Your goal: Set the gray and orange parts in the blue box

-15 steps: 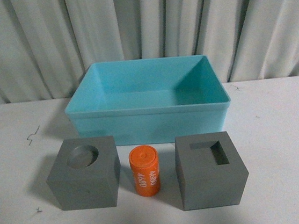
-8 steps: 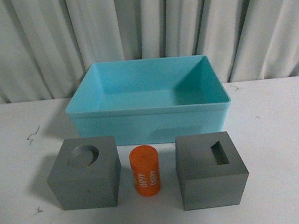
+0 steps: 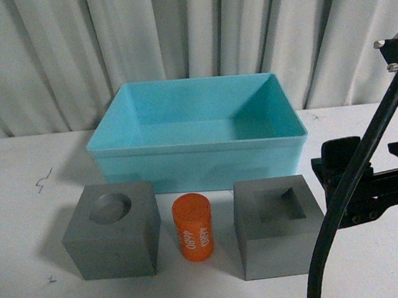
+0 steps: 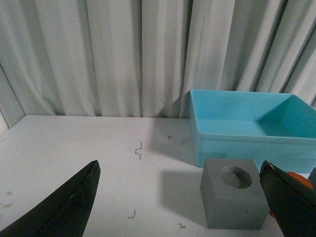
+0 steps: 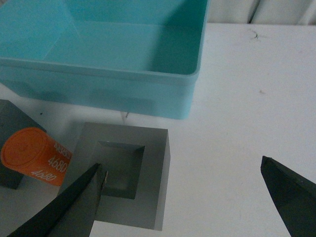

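Note:
The blue box (image 3: 197,148) stands empty at the back of the white table. In front of it sit a gray cube with a round recess (image 3: 112,234), an upright orange cylinder (image 3: 194,229) with white digits, and a gray cube with a rectangular recess (image 3: 277,237). My right gripper (image 3: 367,173) hovers open just right of that cube. In the right wrist view it (image 5: 181,165) has one finger over the cube (image 5: 153,182) and the other over bare table. My left gripper (image 4: 177,170) is open, well back from the round-recess cube (image 4: 232,202).
A white pleated curtain (image 3: 185,28) hangs behind the table. The right arm's black cable (image 3: 350,211) crosses the front view beside the rectangular-recess cube. Small dark scuffs (image 4: 138,149) mark the table on the left. The orange cylinder (image 5: 34,155) stands between the two cubes.
The right arm and its gripper have come into the front view from the right, beside the rectangular-recess cube. The cubes, cylinder and box stay in place.

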`<state>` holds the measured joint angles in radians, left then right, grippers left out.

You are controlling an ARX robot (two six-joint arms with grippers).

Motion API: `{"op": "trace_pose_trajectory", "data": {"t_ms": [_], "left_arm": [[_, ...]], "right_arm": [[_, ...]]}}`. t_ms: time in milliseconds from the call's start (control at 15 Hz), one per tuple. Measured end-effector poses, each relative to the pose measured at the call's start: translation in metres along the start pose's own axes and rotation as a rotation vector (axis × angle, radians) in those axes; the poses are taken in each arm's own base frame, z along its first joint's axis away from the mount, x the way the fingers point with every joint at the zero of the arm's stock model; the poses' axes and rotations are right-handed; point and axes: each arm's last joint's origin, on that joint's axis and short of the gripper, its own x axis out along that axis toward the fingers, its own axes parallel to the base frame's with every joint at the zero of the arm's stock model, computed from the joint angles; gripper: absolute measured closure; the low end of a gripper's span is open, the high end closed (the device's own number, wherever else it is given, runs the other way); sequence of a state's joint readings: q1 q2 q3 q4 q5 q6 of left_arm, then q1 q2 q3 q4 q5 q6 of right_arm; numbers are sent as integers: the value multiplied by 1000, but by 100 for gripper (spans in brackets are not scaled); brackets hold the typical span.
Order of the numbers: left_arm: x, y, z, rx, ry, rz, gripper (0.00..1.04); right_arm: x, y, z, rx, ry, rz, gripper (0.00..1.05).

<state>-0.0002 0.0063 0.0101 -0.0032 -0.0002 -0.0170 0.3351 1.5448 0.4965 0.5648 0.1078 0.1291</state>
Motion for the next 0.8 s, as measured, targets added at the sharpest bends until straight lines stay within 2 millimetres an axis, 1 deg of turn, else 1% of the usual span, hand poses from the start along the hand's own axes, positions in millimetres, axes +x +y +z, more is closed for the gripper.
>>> {"op": "trace_pose_trajectory", "data": {"t_ms": [67,200,400,800], "left_arm": [[0,0,0,0,0,0,7],[0,0,0,0,0,0,7],[0,0,0,0,0,0,7],[0,0,0,0,0,0,7]], "right_arm": [[5,2,-4,59,10,-1,6],[12,6,-11,99,25,10,6],[24,13,-19,108,54,31,6],[46,12,-29,136,95,3,6]]}}
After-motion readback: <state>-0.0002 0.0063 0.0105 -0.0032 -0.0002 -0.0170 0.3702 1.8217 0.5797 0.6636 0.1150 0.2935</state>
